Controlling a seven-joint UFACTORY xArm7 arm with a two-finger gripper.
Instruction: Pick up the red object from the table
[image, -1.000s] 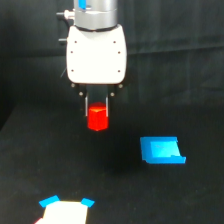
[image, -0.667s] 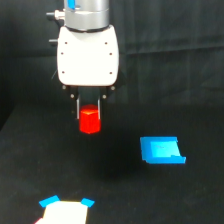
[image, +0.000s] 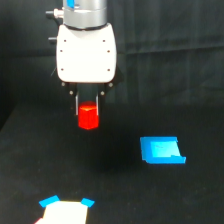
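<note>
Red prism clamped in the pincer, clear of the table

Red and short, the red object (image: 88, 117) hangs between the two thin dark fingers (image: 77, 105) of the gripper (image: 88, 111), which is closed on its upper part and grips it at the sides. Only the lower body of the prism shows fully; its top sits between the fingers under the white gripper housing (image: 86, 52), but the lighter top face is easy to make out. It is off the table (image: 115, 195), with black surface visible beneath it. The arm above the housing is cut off by the upper edge of the view. To the exterior view's right lies a flat bright blue piece (image: 161, 149), well apart from the prism. At the bottom edge sits a pale shape with blue corners (image: 66, 209) (cropped, and too blurred to identify)
</note>
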